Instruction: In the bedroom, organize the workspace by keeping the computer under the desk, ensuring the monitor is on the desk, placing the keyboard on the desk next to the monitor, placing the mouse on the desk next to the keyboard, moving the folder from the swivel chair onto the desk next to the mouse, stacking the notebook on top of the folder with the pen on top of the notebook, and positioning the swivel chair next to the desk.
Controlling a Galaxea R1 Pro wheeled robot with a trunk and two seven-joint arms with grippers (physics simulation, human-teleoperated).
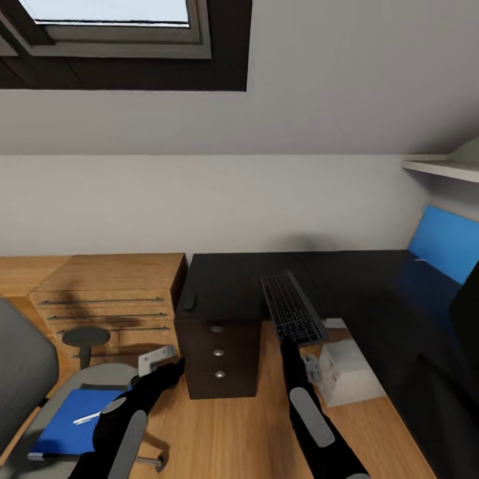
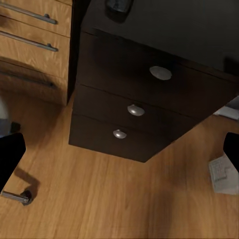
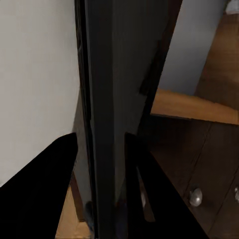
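Bare desk (image 1: 359,279) top right of the held keyboard (image 1: 291,307).

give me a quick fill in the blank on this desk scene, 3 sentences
1. The right gripper is shut on the ____, held over the front edge of the desk.
2. The black drawer unit has ____ round silver knobs.
3. The white pen lies on the ____ folder on the swivel chair.

Missing words: keyboard; three; blue

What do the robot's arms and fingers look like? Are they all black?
Mostly black. Both arms are smooth, rounded and black, each with a long grey oval patch on the forearm. The left gripper and right gripper are black too, with flat, tapering fingers. No cables or markings show.
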